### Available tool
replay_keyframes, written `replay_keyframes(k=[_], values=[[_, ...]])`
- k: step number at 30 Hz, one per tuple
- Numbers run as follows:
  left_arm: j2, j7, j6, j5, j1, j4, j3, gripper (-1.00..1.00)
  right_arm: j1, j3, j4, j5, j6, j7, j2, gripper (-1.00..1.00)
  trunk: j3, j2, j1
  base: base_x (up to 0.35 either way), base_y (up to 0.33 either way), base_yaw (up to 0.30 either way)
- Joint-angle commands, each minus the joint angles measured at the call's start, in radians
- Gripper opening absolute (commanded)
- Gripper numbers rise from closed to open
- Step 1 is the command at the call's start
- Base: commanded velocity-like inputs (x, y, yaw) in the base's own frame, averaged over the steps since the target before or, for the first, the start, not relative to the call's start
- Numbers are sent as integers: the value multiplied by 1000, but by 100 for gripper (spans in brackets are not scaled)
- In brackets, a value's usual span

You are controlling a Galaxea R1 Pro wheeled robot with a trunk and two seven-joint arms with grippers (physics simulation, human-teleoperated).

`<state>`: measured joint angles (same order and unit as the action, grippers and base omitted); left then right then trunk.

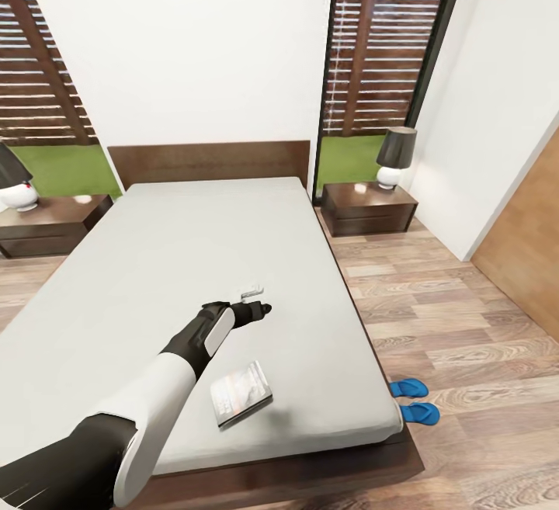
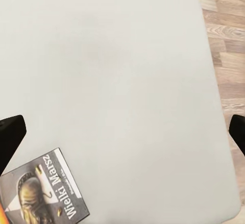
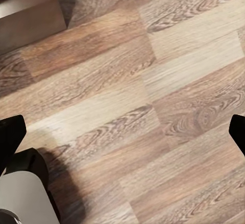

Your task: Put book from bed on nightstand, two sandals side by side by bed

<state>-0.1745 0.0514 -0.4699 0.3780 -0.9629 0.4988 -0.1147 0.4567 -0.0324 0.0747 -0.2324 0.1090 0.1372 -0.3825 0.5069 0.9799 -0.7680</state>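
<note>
the left arm reaches out over the off-white mattress of the bed (image 1: 155, 277), its left gripper (image 1: 260, 309) hovering above the sheet with nothing in it; in the left wrist view the two dark fingertips (image 2: 11, 134) sit far apart at the frame's edges, so the jaws are spread wide. the paperback book (image 1: 241, 393) lies flat on the mattress near the foot edge, at about 6 o'clock from the gripper and apart from it; its dark cover with white lettering shows in the left wrist view (image 2: 43, 191). the two blue sandals (image 1: 414, 400) lie on the wood-plank floor (image 1: 466, 339) just beside the bed's foot corner, at about 4 o'clock from the gripper. one nightstand (image 1: 366, 207) with a dark-shaded lamp (image 1: 394, 156) stands at 1 o'clock, another nightstand (image 1: 46, 223) at 10 o'clock. the right gripper (image 3: 122, 127) hangs over bare floor, its fingertips also wide apart, empty.
</note>
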Motion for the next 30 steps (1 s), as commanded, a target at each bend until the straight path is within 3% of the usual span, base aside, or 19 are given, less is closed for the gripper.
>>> replay_keyframes(k=[1, 20, 23, 30], values=[[0, 5, -4, 7, 0, 1, -2, 100, 2, -3, 5, -7, 8, 7, -1, 100, 4, 8, -4, 0, 0, 0], [1, 10, -2, 5, 3, -4, 29, 100, 2, -3, 5, -7, 8, 7, 0, 100, 64, 141, -77, 0, 0, 0], [36, 11, -3, 5, 5, -5, 35, 100, 2, -3, 5, -7, 8, 7, -1, 100, 73, 162, -88, 0, 0, 0], [62, 10, 3, 6, 9, -56, 38, 100, 2, -3, 5, -7, 8, 7, 0, 100, 95, 211, -115, 0, 0, 0]])
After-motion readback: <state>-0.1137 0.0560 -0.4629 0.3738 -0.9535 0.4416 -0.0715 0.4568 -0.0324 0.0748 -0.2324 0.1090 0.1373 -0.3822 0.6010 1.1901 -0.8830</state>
